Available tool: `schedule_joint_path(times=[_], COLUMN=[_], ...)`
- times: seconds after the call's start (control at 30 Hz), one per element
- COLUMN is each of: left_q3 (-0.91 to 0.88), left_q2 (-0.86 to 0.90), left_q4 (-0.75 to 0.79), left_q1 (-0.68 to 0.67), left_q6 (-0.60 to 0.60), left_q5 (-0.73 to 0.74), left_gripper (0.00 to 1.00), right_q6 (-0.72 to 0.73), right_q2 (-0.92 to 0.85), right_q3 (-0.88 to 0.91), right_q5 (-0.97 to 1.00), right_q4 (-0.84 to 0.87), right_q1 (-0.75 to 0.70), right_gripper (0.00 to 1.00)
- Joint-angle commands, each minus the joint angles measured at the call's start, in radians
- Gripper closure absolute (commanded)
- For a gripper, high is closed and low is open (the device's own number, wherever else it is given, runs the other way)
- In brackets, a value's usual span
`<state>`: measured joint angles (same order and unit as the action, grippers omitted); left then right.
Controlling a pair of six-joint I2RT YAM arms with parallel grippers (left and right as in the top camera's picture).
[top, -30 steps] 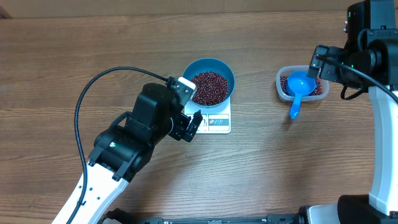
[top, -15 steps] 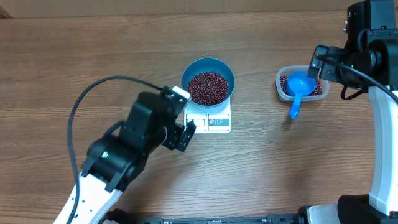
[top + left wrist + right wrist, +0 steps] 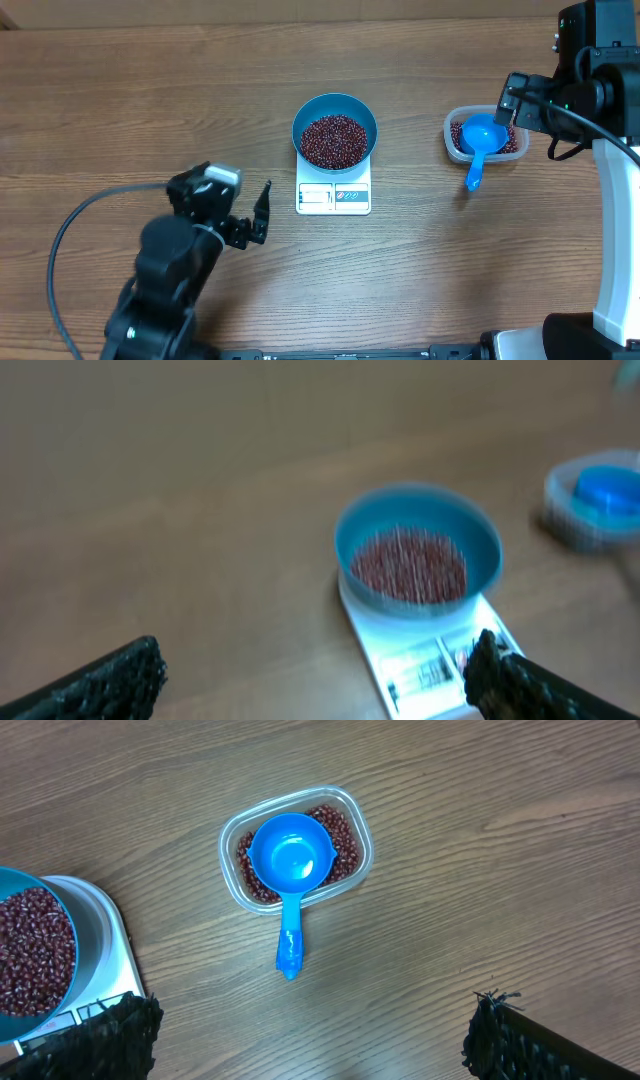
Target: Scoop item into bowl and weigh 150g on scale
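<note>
Bowl (image 3: 335, 112) of beans (image 3: 334, 140) on scale (image 3: 334, 197); display unreadable, weighing possibly done. Left gripper (image 3: 258, 214), right gripper (image 3: 312, 1028) spread wide, empty.

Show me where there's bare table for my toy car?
Most bare table lies left of the bowl, up the far-left side. There is also a gap between the scale and the tub, and the near strip under them. Crowded: the tub with its scoop, and by the left claw.
</note>
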<state>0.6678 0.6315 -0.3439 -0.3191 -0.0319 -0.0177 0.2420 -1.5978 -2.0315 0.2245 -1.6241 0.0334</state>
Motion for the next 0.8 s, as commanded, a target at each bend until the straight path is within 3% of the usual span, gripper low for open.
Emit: schedule_joint_path(times=[0.0,0.27,0.4,0.63,0.77], left_q3=[-0.096,-0.402,-0.531,-0.661,-0.663], left_q2=[-0.101,-0.33,-0.453,-0.606,-0.629], left_q4=[0.117,0.61,0.739,0.76,0.657], left_q1=[0.022,0.131,0.174,0.232,0.27], left_q6=[0.002,0.002,0.002,0.002,0.001], left_q5=[0.017,0.082,0.089,0.087,0.088], left_gripper=[0.01,0.0,0.0,0.01,0.0], right_q6=[-0.008,-0.008,-0.008,-0.008,-0.008], right_q2=[0.013,0.013,0.013,0.013,0.013], right_q3=[-0.016,-0.016,-0.016,-0.016,-0.016], right_q5=[0.006,0.006,0.006,0.006,0.006], right_q4=[0.002,0.002,0.002,0.002,0.002], right_q1=[-0.001,-0.001,-0.001,-0.001,-0.001], right_gripper=[0.0,0.0,0.0,0.0,0.0])
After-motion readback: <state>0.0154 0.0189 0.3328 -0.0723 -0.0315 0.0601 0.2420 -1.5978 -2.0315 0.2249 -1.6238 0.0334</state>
